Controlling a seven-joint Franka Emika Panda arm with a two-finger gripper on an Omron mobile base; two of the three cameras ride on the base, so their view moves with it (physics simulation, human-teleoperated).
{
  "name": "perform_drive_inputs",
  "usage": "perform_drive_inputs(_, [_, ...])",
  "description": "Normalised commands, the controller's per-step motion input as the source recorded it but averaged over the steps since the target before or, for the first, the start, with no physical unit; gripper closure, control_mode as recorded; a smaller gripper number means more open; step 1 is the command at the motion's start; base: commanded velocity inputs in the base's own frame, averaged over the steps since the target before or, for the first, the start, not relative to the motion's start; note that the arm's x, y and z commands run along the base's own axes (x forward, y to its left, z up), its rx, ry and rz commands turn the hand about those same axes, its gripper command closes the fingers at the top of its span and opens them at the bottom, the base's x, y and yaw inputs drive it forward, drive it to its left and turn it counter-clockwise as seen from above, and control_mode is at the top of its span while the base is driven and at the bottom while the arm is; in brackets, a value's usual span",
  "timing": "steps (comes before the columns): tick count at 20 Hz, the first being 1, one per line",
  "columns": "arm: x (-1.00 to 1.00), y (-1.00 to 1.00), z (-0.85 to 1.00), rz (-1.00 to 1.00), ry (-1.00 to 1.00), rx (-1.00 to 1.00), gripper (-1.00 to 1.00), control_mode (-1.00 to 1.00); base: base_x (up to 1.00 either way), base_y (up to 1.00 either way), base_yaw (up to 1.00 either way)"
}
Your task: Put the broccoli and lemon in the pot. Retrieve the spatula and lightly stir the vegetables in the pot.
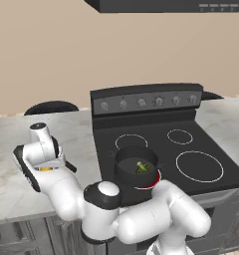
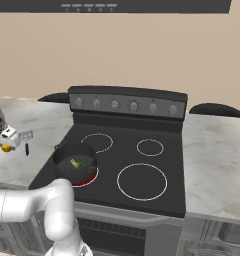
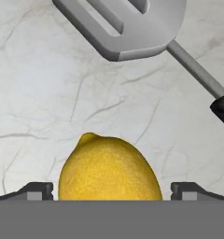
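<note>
Grey marble counter (image 1: 12,149) runs along a tan wall, with a black stove (image 1: 191,144) set into it. On the stove's front burner, at about 7 o'clock on the cooktop, sits the pot (image 1: 135,169). It is round and dark, and the broccoli (image 1: 141,167) lies inside it. A red ring glows under the pot.

At 9 o'clock from the pot, the white arm bends out over the counter. The gripper (image 3: 112,191) points down at the marble. The lemon (image 3: 110,170) sits between its two dark tips, one on each side, with a small gap to each, so the hand is not yet grasping the lemon.

At 12 o'clock from the lemon in the hand view lies the spatula (image 3: 132,25), flat on the counter. Its black handle points to 4 o'clock
</note>
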Motion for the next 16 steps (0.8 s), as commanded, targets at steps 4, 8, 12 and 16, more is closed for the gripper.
perform_drive_inputs(4, [0.01, 0.0, -0.32, 0.0, 0.0, 0.0, -1.0, -1.0, 0.0, 0.0, 0.0])
perform_drive_inputs(8, [0.0, 0.0, -0.17, 0.0, 0.0, 0.0, 1.0, -1.0, 0.0, 0.0, 0.0])
perform_drive_inputs(12, [0.0, -0.02, -0.05, 0.0, 0.03, 0.0, 1.0, -1.0, 0.0, 0.0, 0.0])
perform_drive_inputs(16, [-0.14, -0.27, 0.17, 0.0, 0.0, 0.05, 1.0, -1.0, 0.0, 0.0, 0.0])
